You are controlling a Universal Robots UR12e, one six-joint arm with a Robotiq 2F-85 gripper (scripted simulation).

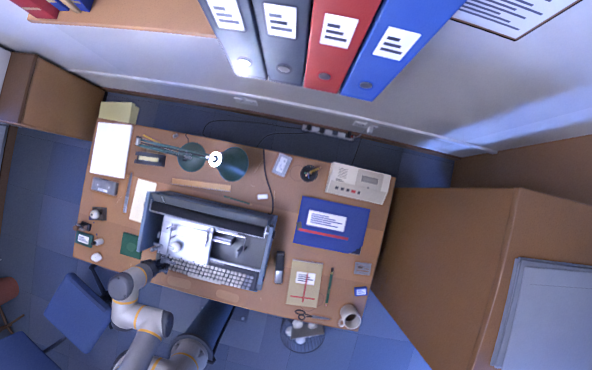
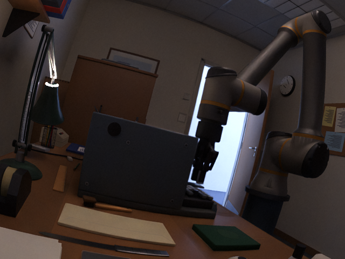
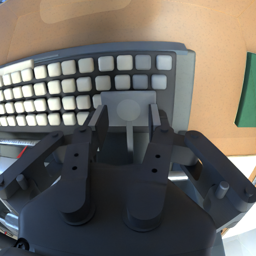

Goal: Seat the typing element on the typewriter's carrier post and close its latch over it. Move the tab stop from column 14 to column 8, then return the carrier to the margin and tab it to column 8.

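Note:
The typewriter's carrier and tab rack are mostly hidden from the wrist camera by my own gripper body; only a strip of the scale with a red pointer (image 3: 22,151) shows at the left. The grey typewriter (image 1: 207,240) sits mid-desk with its lid raised and its pale keyboard (image 3: 78,88) toward the front. My gripper (image 3: 127,119) hangs above the keyboard's left end. It is partly open and holds a wide grey piece with a round mark. From the second side camera the gripper (image 2: 201,175) hovers clear above the keys, beside the typewriter's side panel.
The typewriter's raised lid and side panel (image 2: 136,159) stand close beside the gripper. A green pad (image 1: 130,245) lies on the desk left of the typewriter, near the desk's front edge. A desk lamp (image 1: 215,160), ruler and papers lie behind.

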